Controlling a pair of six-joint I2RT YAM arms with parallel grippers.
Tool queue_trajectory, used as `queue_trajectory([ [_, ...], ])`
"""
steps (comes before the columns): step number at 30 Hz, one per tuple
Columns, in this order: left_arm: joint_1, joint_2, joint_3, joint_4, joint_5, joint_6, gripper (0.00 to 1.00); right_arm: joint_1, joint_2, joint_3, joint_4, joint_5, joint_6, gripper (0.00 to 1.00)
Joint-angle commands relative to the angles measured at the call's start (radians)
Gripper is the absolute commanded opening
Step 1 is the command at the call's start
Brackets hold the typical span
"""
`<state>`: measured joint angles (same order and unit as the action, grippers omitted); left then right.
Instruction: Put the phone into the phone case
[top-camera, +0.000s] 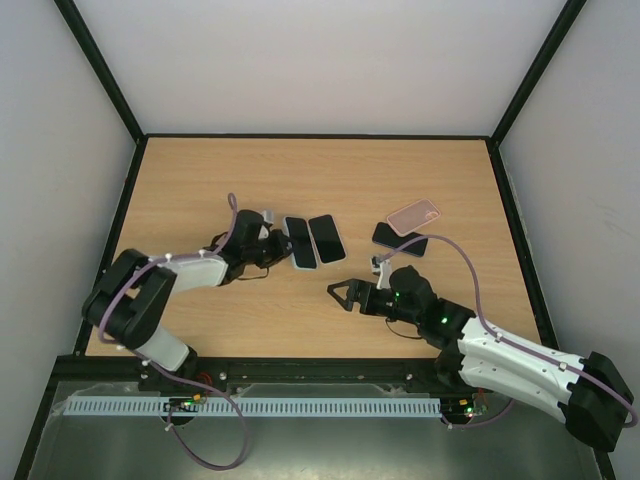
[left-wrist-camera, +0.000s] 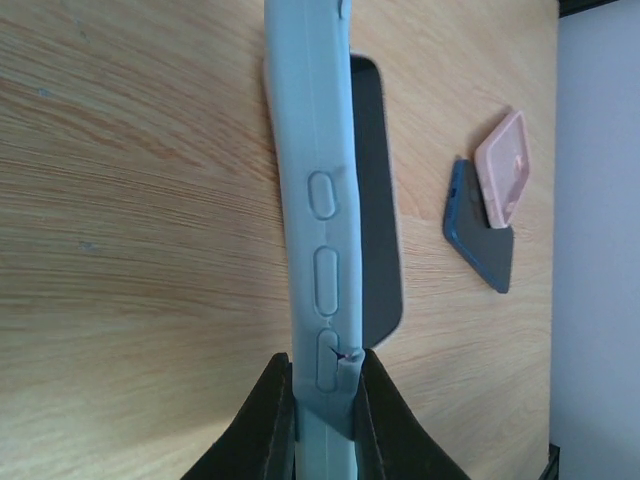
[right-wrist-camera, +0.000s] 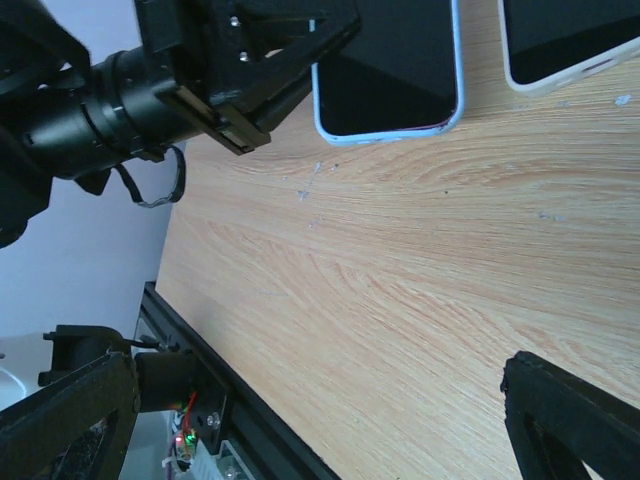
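Note:
A dark phone (top-camera: 300, 243) lies face up inside a light blue phone case (right-wrist-camera: 388, 132), left of the table's middle. My left gripper (top-camera: 270, 246) is shut on that case's left side. In the left wrist view its fingers (left-wrist-camera: 262, 425) clamp the blue side wall (left-wrist-camera: 315, 200) by the button bumps, with a dark screen (left-wrist-camera: 375, 200) just beyond. My right gripper (top-camera: 338, 296) hovers low over bare wood in front of the phones. It is open, and its fingertips (right-wrist-camera: 575, 420) stand far apart with nothing between them.
A second dark phone (top-camera: 327, 238) with a white rim lies right beside the blue-cased one. Further right, a pink case (top-camera: 413, 213) rests tilted on a dark blue phone (top-camera: 400, 240). The black front rail (right-wrist-camera: 240, 420) runs along the table's near edge.

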<state>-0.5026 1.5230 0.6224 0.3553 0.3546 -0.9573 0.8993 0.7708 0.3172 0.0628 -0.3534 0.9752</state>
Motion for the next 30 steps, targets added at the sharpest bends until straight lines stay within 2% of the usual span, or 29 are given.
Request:
queue_trajectory([
  [1,0.028,0.095,0.037,0.118,0.065,0.005,0.05,0.007,-0.009,0.026,-0.041,0.041,-0.028,0.98],
  [5,0.05,0.138,0.026,0.115,0.059,0.021,0.08,0.006,0.003,0.031,-0.05,0.041,-0.03,0.98],
  [7,0.06,0.148,0.015,0.106,0.041,0.029,0.13,0.006,0.007,0.029,-0.056,0.049,-0.032,0.98],
  [12,0.078,0.169,0.024,0.042,0.019,0.047,0.39,0.006,0.019,0.048,-0.091,0.094,-0.043,0.98],
  [14,0.078,0.15,0.025,0.01,0.006,0.058,0.52,0.006,0.023,0.062,-0.124,0.142,-0.049,0.98],
  [20,0.078,0.013,0.037,-0.182,-0.117,0.118,0.8,0.004,0.08,0.086,-0.189,0.286,-0.092,0.98],
  [22,0.079,-0.044,0.036,-0.246,-0.172,0.132,0.95,0.003,0.107,0.112,-0.228,0.346,-0.09,0.98],
  [23,0.079,-0.074,0.036,-0.277,-0.193,0.138,0.99,0.003,0.122,0.123,-0.238,0.371,-0.094,0.98],
  [30,0.079,-0.297,0.049,-0.493,-0.246,0.204,0.99,-0.077,0.295,0.276,-0.31,0.48,-0.171,0.97],
])
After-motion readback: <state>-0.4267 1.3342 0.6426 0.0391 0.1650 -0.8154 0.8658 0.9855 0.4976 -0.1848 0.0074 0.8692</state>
